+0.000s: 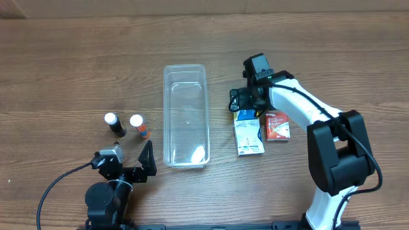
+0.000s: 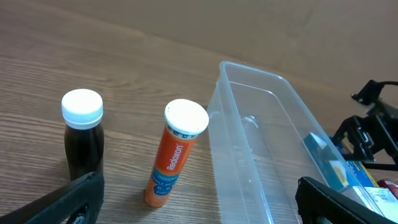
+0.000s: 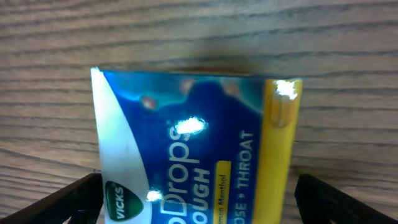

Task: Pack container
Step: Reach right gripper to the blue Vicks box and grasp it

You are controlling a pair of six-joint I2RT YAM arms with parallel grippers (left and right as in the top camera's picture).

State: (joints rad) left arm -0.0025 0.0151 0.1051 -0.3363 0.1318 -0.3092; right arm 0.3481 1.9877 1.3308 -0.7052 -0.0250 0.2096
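Note:
The clear plastic container (image 1: 185,115) lies empty in the middle of the table; it also shows in the left wrist view (image 2: 261,143). My right gripper (image 1: 246,104) is open, low over a blue and yellow Vicks cough drops packet (image 3: 193,149) (image 1: 244,115), one finger on each side of it. A red packet (image 1: 277,126) lies beside it. My left gripper (image 1: 128,165) is open and empty near the front edge. An orange tube (image 2: 175,152) (image 1: 138,125) and a dark bottle with a white cap (image 2: 83,134) (image 1: 114,123) stand upright left of the container.
The table is brown wood. My right arm (image 1: 319,128) reaches in from the front right. My left arm's base (image 1: 105,198) sits at the front left with a black cable.

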